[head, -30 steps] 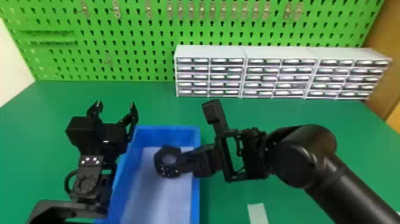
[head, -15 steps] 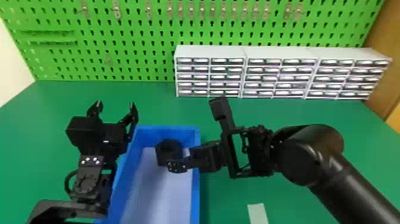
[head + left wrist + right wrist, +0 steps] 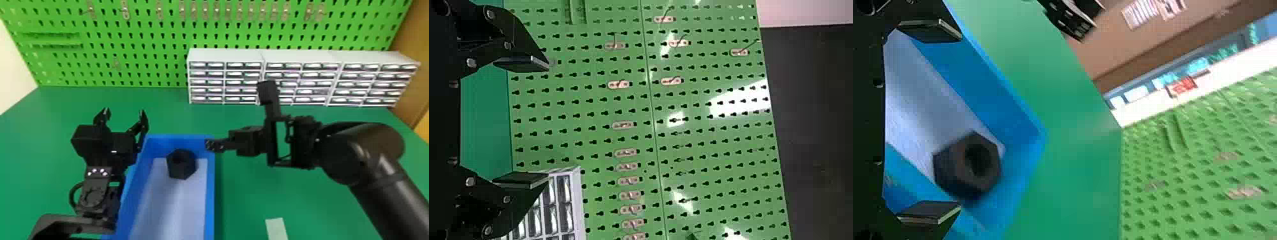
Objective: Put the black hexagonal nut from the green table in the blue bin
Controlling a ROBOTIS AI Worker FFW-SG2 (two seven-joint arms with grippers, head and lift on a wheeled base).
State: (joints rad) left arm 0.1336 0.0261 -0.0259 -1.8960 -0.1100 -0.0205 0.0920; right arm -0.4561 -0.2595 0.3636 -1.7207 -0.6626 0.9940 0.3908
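In the head view my right gripper [image 3: 213, 145] stands at the blue bin's right rim, with the black hexagonal nut [image 3: 182, 164] apart from it inside the blue bin [image 3: 209, 198], toward the far end. My left gripper [image 3: 124, 116] is parked at the bin's left side, fingers spread. The right wrist view has my right gripper [image 3: 943, 122] open, its two fingers well apart, and the nut [image 3: 968, 165] in the bin [image 3: 1018, 125] beyond them. Nothing is between the fingers of my left gripper [image 3: 536, 122] in the left wrist view.
White drawer units [image 3: 225, 57] line the back of the green table [image 3: 249, 204], before a green pegboard [image 3: 143, 41]. A pale rectangular piece [image 3: 276, 228] lies at the front, right of the bin.
My right gripper has moved right, away from the nut, from over the bin to its right rim. The nut now lies free inside the bin. My left arm has kept still.
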